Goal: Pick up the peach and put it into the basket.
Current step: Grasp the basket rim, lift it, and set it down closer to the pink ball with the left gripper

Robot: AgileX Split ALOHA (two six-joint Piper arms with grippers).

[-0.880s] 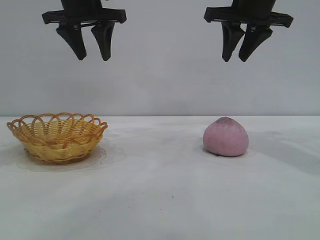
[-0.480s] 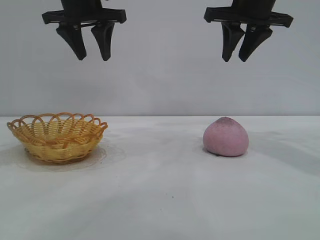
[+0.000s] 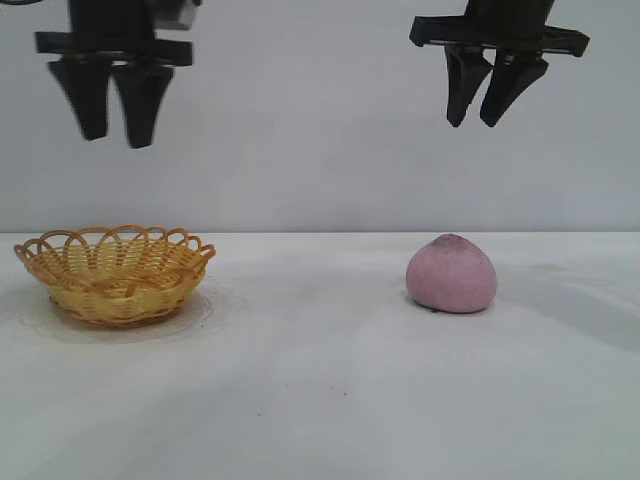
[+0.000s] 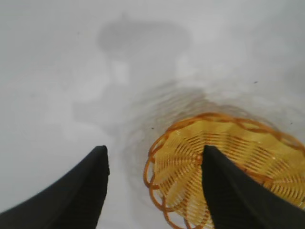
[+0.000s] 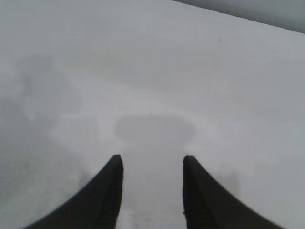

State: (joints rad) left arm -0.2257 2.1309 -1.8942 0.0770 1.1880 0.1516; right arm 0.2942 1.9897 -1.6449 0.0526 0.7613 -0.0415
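Two tools, one peach, one basket; left tool hung high above the basket's outer side, fingers spread with a gap between them, holding nothing; right tool hung high above and slightly outboard of the peach, fingers likewise apart and empty. Peach sat on the white worktop at the right, darker pointed top up, broad side flat on the surface; nothing between it and the tool overhead. Basket stood upright at the left, well apart from the peach, long axis across the exterior view, nothing inside; its rim showed beneath the left tool's fingers.
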